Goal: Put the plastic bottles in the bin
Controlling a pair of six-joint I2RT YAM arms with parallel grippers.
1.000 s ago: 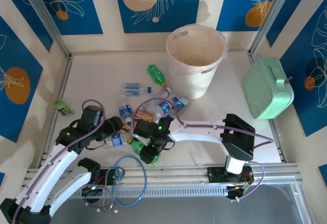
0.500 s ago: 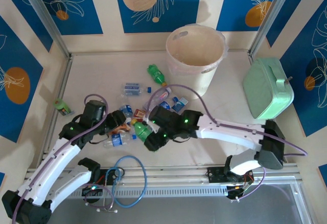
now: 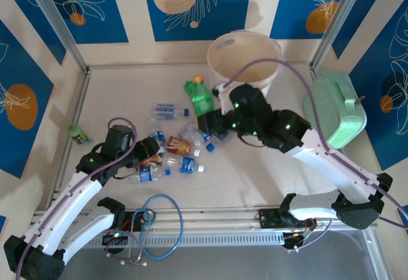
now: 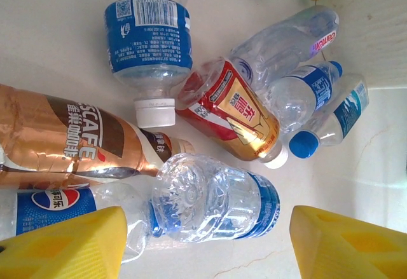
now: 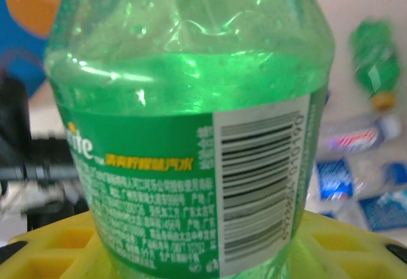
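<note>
A green plastic bottle with a green label and a barcode (image 5: 191, 133) is held by the right gripper (image 5: 197, 257). Its yellow fingers (image 5: 57, 250) are pressed on the lower body from both sides. In the wrist view the long axis of this bottle is seen to run straight away from the fingers, so the shoulder points forward.

In the overhead view the right gripper (image 3: 213, 120) is found above the table with the held bottle (image 3: 204, 104) in front of it. The tall round pale pinkish-white bin (image 3: 245, 57) lies at about 1 o'clock from the bottle, near but not yet under it. It is judged that the bottle must be carried further to 1 o'clock, over the rim, before it is released. The bottle may strike the near wall if it is carried too low.

The left gripper (image 4: 203, 253) is opened wide and nothing is held in it. A clear crumpled bottle with a blue label (image 4: 216, 199) lies between its fingers on the table, with its long axis across the gap. A brown and gold coffee bottle (image 4: 63, 145) and a bottle with a red and gold label (image 4: 235, 110) are lying just beside it. In the overhead view the left gripper (image 3: 150, 149) is well apart from the bin, at 7 o'clock from it, so the right arm is the nearer one.
</note>
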